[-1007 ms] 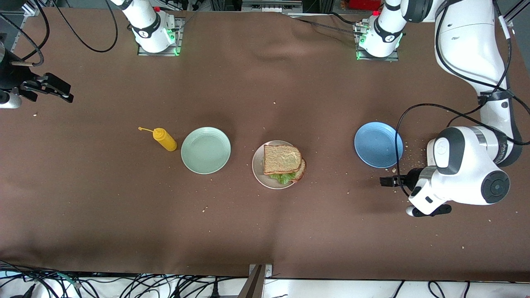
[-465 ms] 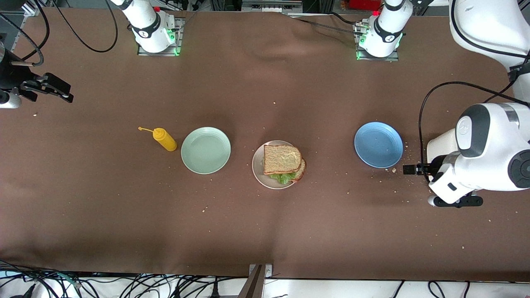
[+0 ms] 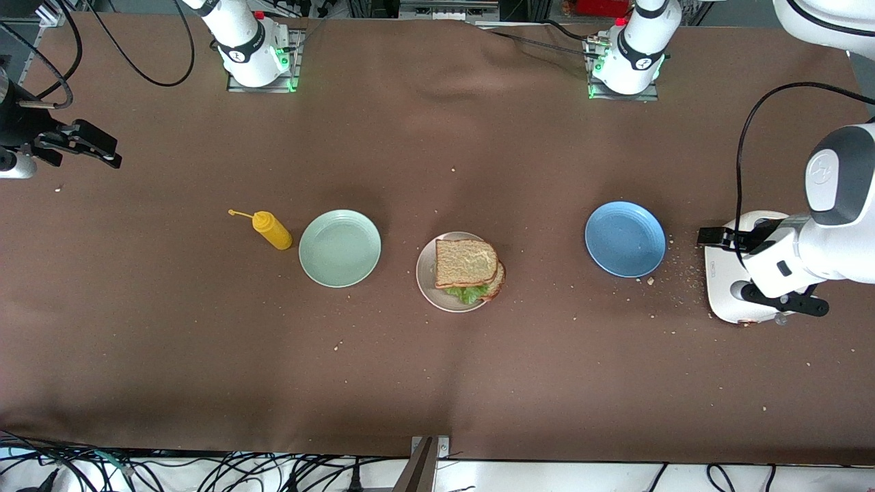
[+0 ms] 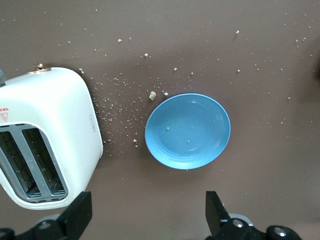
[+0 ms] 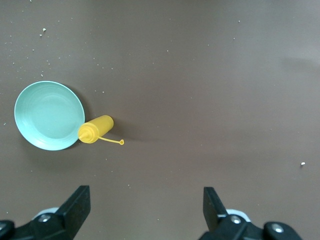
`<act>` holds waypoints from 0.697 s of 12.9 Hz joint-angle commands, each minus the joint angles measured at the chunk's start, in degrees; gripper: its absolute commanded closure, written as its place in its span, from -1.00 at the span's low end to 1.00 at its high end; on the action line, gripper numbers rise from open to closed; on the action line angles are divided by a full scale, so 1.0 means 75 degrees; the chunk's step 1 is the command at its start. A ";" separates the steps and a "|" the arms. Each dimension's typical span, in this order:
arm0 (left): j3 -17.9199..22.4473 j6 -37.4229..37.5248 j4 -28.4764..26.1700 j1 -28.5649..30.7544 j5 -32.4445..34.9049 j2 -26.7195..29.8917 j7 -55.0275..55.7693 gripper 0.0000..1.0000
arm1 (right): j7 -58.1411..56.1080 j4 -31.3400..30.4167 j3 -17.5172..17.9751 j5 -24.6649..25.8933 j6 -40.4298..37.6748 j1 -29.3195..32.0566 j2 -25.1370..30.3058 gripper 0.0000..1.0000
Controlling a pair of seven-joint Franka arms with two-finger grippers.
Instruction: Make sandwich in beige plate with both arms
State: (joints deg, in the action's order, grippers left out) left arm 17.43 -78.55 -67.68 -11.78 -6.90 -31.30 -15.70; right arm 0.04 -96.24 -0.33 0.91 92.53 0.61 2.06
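Both pincers, left (image 4: 145, 215) and right (image 5: 145, 212), hang wide open, holding nothing.

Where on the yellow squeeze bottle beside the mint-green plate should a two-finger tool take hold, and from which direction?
Grip the yellow squeeze bottle across the middle of its round body, coming straight down from above. It stands upright on the table, and its thin nozzle is a poor hold. The mint-green plate sits close by its base, so closing across the width, probably with the right tool, keeps the fingers off that plate.
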 commanded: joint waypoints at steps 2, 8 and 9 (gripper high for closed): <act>-0.0074 0.0021 -0.0140 -0.0010 0.0182 0.0095 -0.0320 -1.00 | 0.0088 0.0141 0.0044 -0.0133 -0.0185 0.0071 -0.0005 -1.00; -0.0203 -0.2410 -0.2777 -0.0082 0.0674 0.2231 -0.0215 -1.00 | 0.0076 0.0141 0.0044 -0.0121 -0.0197 0.0059 -0.0005 -1.00; -0.0331 -0.2765 -0.3357 0.0058 0.0686 0.2645 -0.0238 -1.00 | 0.0076 0.0141 0.0044 -0.0133 -0.0197 0.0071 -0.0005 -1.00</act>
State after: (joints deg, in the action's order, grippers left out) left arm 16.73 -92.70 -77.00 -12.12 -4.12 -23.72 -16.81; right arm 0.05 -96.21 -0.32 0.91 92.22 0.61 2.07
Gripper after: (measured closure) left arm 0.000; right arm 0.000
